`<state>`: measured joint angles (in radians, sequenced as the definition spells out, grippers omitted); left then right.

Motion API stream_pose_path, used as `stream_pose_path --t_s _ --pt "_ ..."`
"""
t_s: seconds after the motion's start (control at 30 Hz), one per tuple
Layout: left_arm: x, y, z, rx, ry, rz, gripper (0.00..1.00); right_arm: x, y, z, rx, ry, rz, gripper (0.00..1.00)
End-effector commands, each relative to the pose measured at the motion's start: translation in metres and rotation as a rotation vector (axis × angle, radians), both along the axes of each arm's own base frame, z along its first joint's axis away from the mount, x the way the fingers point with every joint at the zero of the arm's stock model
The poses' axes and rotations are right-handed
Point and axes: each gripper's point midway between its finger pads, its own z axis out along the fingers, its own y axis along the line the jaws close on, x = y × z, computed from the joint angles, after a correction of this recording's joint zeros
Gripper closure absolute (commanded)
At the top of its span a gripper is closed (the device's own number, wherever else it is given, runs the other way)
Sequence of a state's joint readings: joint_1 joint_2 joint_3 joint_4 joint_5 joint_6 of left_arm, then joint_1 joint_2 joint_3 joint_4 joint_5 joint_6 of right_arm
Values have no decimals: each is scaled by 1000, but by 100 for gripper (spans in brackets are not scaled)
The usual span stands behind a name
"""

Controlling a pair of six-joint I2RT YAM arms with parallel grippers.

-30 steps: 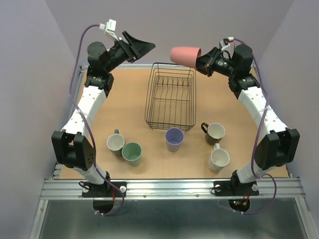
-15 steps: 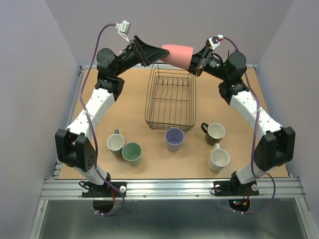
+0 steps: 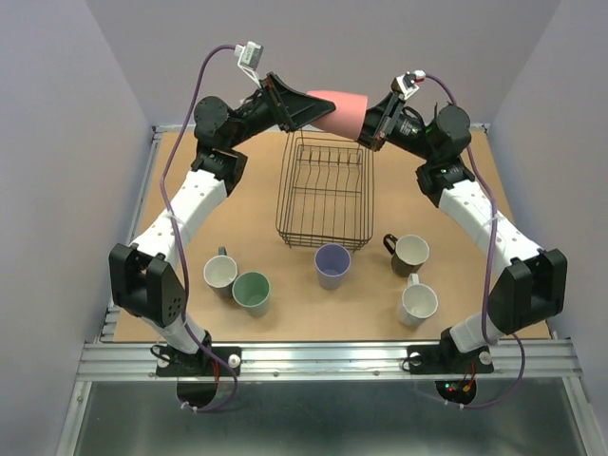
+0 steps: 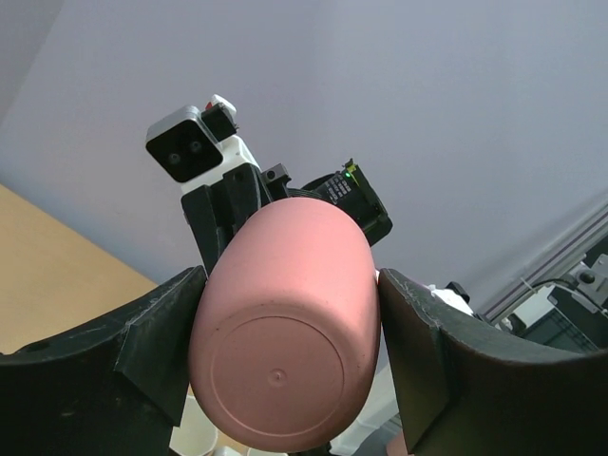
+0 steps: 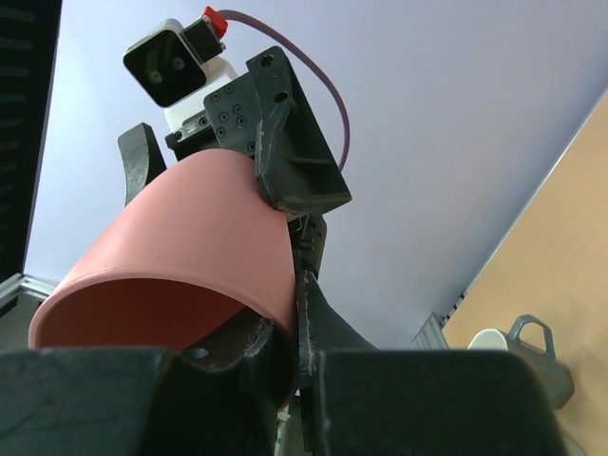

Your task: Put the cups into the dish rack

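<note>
Pink cup [image 3: 340, 106]: on its side in the air, above the far end of the dish rack [image 3: 326, 195], between both grippers.
Right gripper [image 3: 367, 126]: closed over the cup's rim, one finger inside, one outside.
Left gripper [image 4: 290, 275]: fingers [image 4: 157, 332] spread wide, against both sides of the cup's base.
Other cups: lavender cup [image 3: 332, 261] touches the rack's near end; the rest stand on the table [image 3: 237, 209].

White links, black joints on left arm [image 3: 193, 197] and right arm [image 3: 475, 199]; purple cables [image 5: 346, 133], white-cased wrist cameras [image 4: 190, 144]
</note>
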<state>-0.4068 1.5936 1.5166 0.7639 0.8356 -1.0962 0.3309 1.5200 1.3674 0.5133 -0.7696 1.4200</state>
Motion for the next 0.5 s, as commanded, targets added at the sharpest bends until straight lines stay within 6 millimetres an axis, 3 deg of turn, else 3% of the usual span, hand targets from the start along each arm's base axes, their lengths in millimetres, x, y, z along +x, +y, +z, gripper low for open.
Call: stream_pose_path --t_s 0.0,0.03,0.07,0.17,0.33,0.37,0.47 --pt "-35 -8 11 2 -85 -98 80 -10 -5 20 48 -89 -40 100" --pt "-36 -8 11 2 -85 -99 98 -10 -5 20 46 -89 -39 100" --pt "-36 -8 10 3 -81 -101 100 -10 -5 18 44 -88 -38 100" --pt "-28 -9 8 23 -80 -82 100 -15 -5 12 29 -89 -34 95" --pt "6 0 -12 143 -46 30 100 -17 -12 -15 -64 -40 -89 55" --pt "14 2 -25 188 11 52 100 -12 -15 -28 -100 21 -117 50" --pt "38 12 -34 293 -36 174 100 -10 -34 -43 -141 46 -178 43"
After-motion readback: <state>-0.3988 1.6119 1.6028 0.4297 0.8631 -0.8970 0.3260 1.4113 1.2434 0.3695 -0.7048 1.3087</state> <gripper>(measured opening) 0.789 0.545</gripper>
